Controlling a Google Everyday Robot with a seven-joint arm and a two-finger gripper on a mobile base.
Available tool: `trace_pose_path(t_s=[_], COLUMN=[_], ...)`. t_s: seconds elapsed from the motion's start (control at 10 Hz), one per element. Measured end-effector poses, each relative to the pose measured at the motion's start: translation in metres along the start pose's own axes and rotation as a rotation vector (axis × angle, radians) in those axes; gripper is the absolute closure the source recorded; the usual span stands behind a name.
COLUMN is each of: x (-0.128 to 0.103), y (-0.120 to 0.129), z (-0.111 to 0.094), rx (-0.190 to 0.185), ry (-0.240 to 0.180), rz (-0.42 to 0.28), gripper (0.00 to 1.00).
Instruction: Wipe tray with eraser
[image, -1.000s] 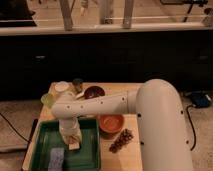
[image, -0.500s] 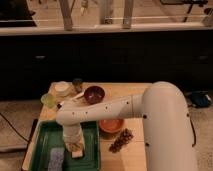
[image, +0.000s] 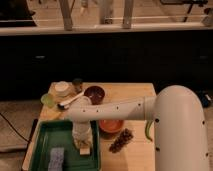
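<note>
Currently, the gripper (image: 83, 144) points straight down into the large shallow rectangular green plastic tray (image: 52, 135), which sits at the near left of the wooden worktop (image: 135, 92). The jaws are clenched on the small tan-and-white rectangular eraser (image: 84, 149). The eraser is at the gripper tip, inside the tray, close to the right-hand rim; whether its underside touches the tray floor cannot be told.

The white arm (image: 120, 107) reaches the tray from the right, crossing above the worktop. A flat blue-grey rectangular pad (image: 56, 159) lies on the tray floor, to the left of the eraser and apart from it.

Items outside the tray:
- An orange bowl (image: 111, 125) stands just beside the right rim, partly under the arm.
- A dark maroon bowl (image: 94, 93) stands behind the arm.
- A white round container (image: 62, 88) and a small dark jar (image: 77, 82) stand at the far left.
- A pale green cup (image: 48, 100) stands behind the tray.
- A dark brown lumpy cluster (image: 121, 140) lies right of the tray.
</note>
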Motion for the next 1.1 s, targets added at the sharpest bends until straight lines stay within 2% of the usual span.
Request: trace_pose_path(t_s=[0.2, 1.1], x=[0.0074, 0.0073], y=[-0.0042, -0.0040], z=[-0.0037, -0.0034], rx=[-0.001, -0.001], ry=[0.001, 0.001], rz=[0.002, 0.003], gripper=[1.00, 1.00])
